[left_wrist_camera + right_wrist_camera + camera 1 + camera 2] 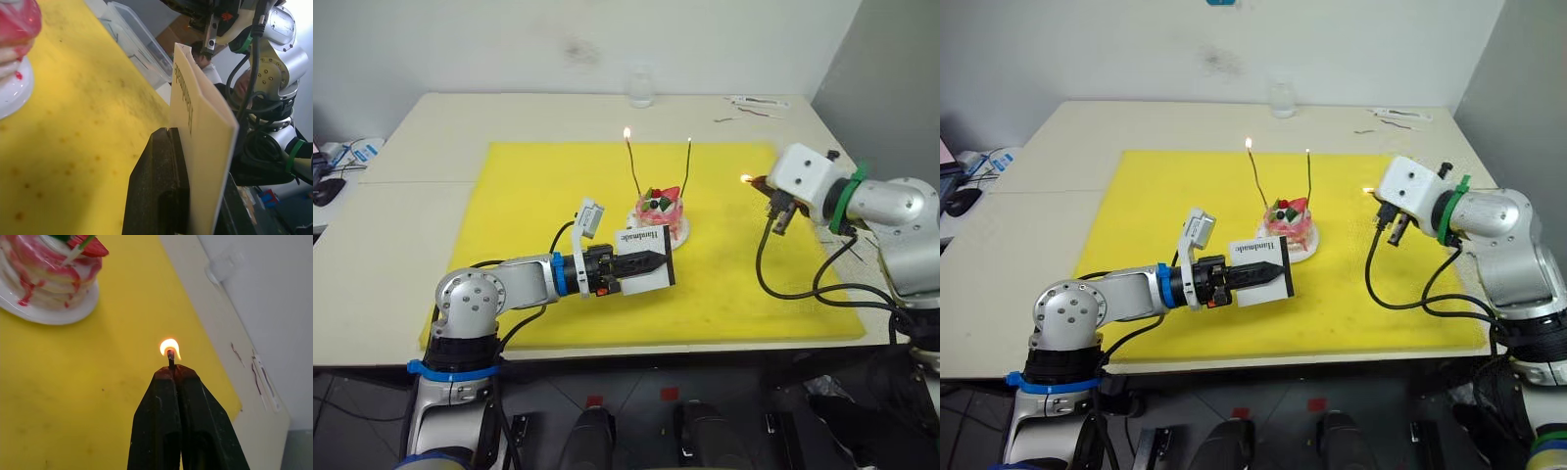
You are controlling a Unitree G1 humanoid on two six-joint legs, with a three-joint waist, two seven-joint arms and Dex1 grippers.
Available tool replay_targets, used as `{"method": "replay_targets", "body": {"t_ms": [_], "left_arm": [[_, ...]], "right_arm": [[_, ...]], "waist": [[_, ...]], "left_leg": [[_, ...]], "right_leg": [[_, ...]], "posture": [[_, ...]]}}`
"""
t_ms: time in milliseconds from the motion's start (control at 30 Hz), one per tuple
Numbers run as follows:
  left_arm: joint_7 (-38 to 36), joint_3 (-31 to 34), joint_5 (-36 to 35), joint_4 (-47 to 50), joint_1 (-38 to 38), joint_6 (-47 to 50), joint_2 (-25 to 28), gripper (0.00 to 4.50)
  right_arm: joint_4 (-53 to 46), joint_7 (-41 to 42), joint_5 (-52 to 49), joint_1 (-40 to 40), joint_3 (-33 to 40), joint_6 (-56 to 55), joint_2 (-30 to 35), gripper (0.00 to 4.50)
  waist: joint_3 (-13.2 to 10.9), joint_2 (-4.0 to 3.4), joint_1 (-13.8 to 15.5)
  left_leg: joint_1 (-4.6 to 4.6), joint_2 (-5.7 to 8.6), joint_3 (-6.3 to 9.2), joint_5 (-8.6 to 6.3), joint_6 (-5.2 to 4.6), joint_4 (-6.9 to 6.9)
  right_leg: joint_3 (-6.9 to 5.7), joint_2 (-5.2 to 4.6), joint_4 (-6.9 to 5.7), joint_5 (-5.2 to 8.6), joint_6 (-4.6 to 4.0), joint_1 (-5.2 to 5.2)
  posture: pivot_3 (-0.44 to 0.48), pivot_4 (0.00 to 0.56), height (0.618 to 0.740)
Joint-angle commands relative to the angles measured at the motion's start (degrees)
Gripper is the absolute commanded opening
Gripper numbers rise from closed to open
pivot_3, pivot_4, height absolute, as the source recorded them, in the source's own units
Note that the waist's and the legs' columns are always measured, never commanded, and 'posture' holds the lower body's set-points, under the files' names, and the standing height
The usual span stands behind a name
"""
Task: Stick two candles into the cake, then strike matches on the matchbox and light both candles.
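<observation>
The pink-and-red cake [661,211] stands on its white plate [679,235] in the middle of the yellow mat. Two thin candles rise from it. The left candle [634,171] burns at its tip; whether the right candle [686,168] burns I cannot tell. Just in front of the cake, my left gripper [651,262] is shut on the white matchbox [639,257], held on edge above the mat. To the right of the cake, my right gripper [172,369] is shut on a short match [170,357] whose tip carries a small flame. The match sits about a hand's width from the right candle.
The yellow mat [538,196] covers most of the pale table. A clear glass [641,88] stands at the far edge. Thin sticks and small bits [754,103] lie at the back right corner. The table's right edge is close behind my right arm.
</observation>
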State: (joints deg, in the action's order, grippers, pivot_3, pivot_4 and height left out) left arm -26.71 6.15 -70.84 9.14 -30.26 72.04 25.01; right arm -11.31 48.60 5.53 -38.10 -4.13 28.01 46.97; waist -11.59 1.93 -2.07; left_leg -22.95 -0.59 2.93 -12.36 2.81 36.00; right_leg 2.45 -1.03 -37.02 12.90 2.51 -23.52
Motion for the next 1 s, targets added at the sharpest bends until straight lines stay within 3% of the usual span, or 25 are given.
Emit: {"method": "replay_targets", "body": {"t_ms": [33,300,633,1000], "left_arm": [[-1.19,-0.05,0.05,1.72,-0.48,-0.38,0.22,0.0],[-3.32,-1.17,1.38,2.24,-0.88,-0.76,0.47,0.0],[-4.06,-1.61,2.01,3.6,-0.04,-0.81,0.25,0.0],[-3.53,-1.63,1.87,3.94,0.26,-0.74,-0.48,0.0]], "right_arm": [[-2.62,-1.47,-0.14,0.27,3.26,0.89,1.55,0.01],[-2.65,-6.56,0.71,6.28,8.72,3.52,3.4,0.01],[-3.42,-22.45,-0.75,12.35,21.99,21.44,-6.76,0.01],[1.75,-28.91,-1.85,14.53,24.73,22.12,-10.21,0.01]], "waist": [[0.0,0.0,-0.03],[0.0,0.0,0.34],[0.0,0.0,0.36],[0.01,-0.02,0.24]], "left_leg": [[0.02,-0.01,0.01,0.0,0.0,-0.01],[-0.07,0.07,0.01,0.0,-0.01,0.01],[-0.06,0.04,0.02,0.0,-0.01,0.02],[-0.04,0.05,-0.02,0.0,-0.01,0.01]], "right_leg": [[-0.02,0.02,-0.01,0.02,-0.03,0.0],[0.01,-0.02,0.08,0.06,-0.09,0.01],[0.02,0.0,0.03,0.06,-0.08,0.01],[0.05,0.0,0.02,0.06,-0.09,0.01]], "posture": [[0.0,0.15,0.74],[0.0,0.15,0.74],[0.0,0.15,0.74],[0.0,0.15,0.74]]}}
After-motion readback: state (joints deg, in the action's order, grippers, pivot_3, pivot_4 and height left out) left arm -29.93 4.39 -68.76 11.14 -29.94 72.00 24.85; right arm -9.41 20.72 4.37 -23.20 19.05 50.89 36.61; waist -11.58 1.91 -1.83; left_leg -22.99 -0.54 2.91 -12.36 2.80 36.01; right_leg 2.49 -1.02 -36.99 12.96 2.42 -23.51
